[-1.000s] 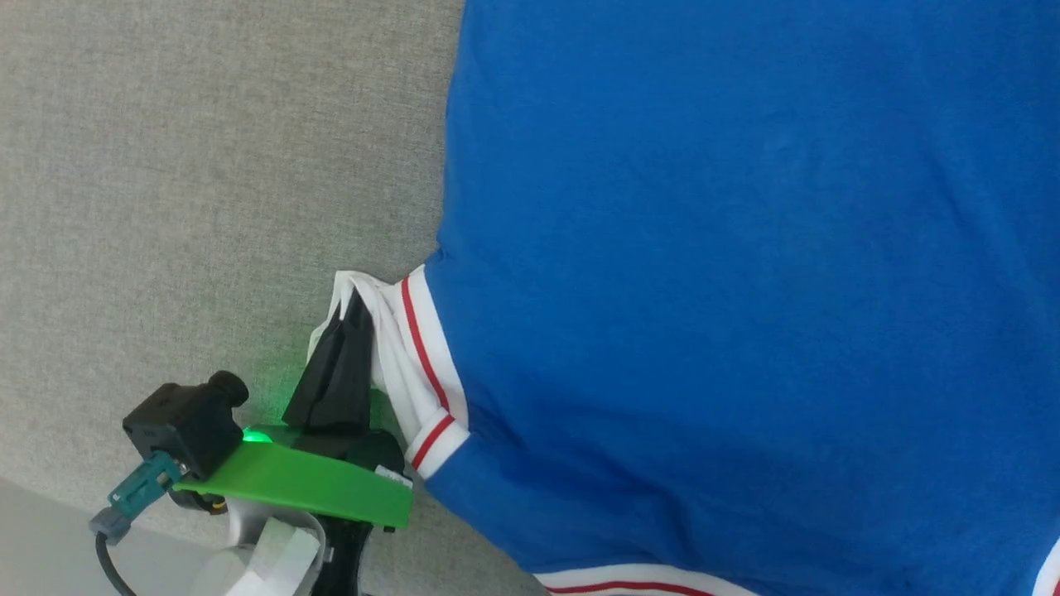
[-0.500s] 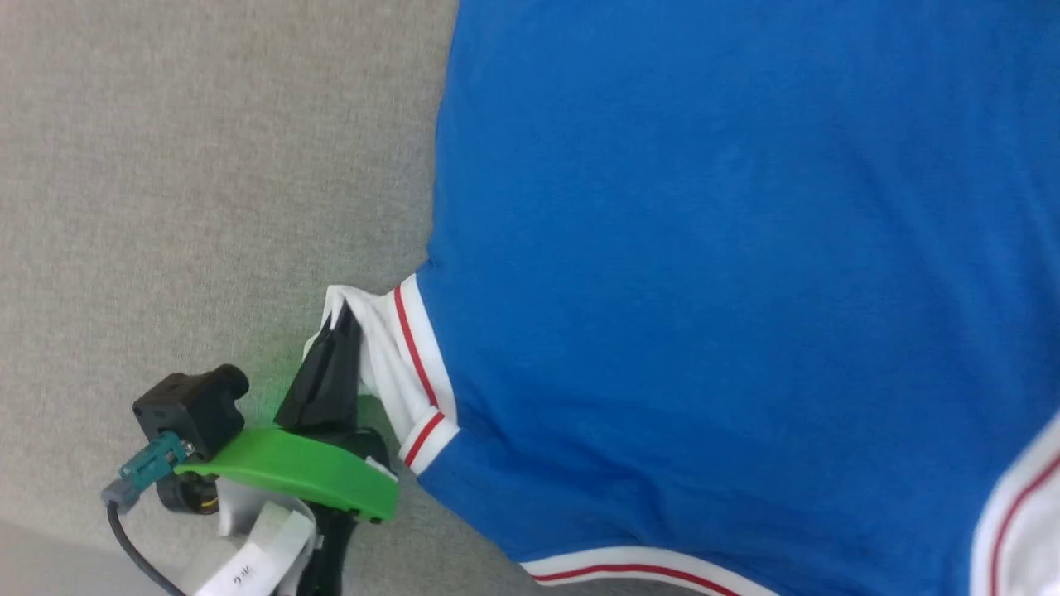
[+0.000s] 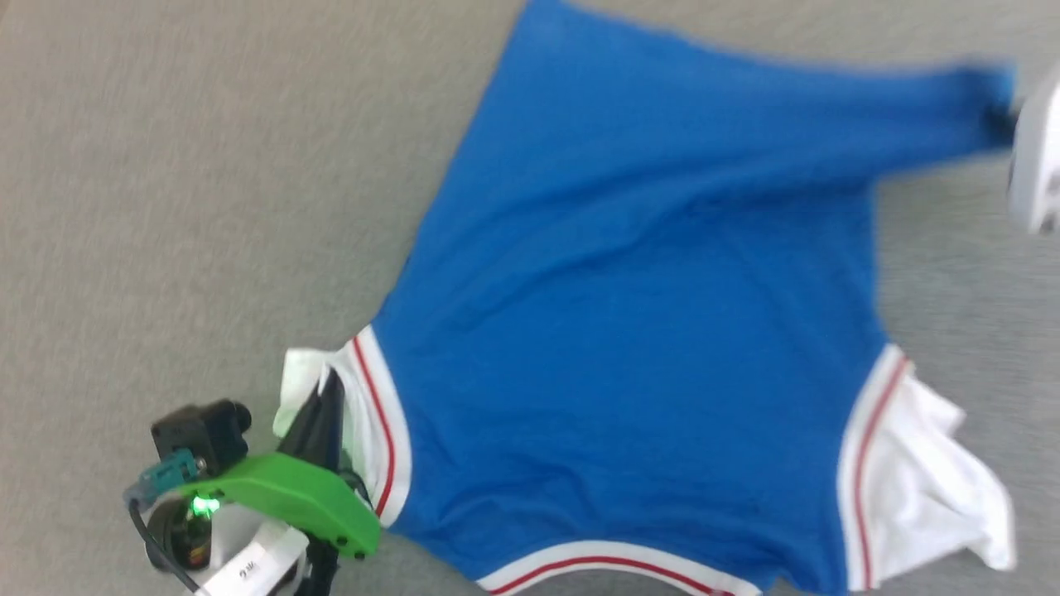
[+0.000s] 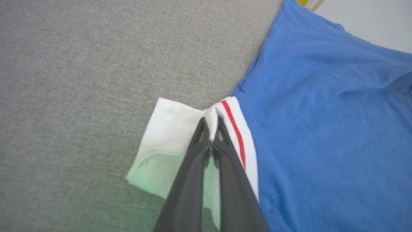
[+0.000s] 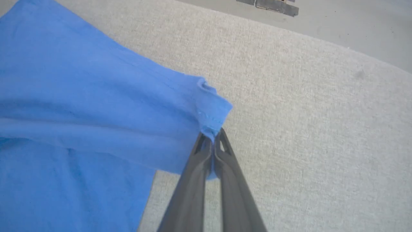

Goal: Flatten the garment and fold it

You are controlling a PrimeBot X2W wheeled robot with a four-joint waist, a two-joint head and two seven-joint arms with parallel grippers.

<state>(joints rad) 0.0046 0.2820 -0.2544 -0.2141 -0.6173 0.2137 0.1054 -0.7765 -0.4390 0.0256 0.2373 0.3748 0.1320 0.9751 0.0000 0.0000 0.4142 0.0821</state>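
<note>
The royal-blue jersey [image 3: 646,331] lies spread on the grey cloth surface, plain side up, with no lettering or number showing. At the lower left my left gripper [image 3: 330,385] is shut on its white left sleeve [image 4: 170,129], pinching a fold beside the red stripe [image 4: 210,124]. Far to the upper right, my right gripper [image 5: 214,135] is shut on a blue corner of the jersey [image 5: 209,109], pulled out into a taut point [image 3: 985,99] next to my pale wrist [image 3: 1031,165]. The other white sleeve [image 3: 927,480] lies crumpled at the lower right.
The grey fabric-covered table [image 3: 166,207] surrounds the jersey. Its far edge and pale floor [image 5: 354,19] appear beyond the right gripper, with a dark object [image 5: 273,6] on the floor. In the left wrist view, pale floor [image 4: 370,22] shows past the jersey.
The head camera has pulled back, so the jersey's far corner and right sleeve are now in view. My left gripper keeps its hold on the white sleeve.
</note>
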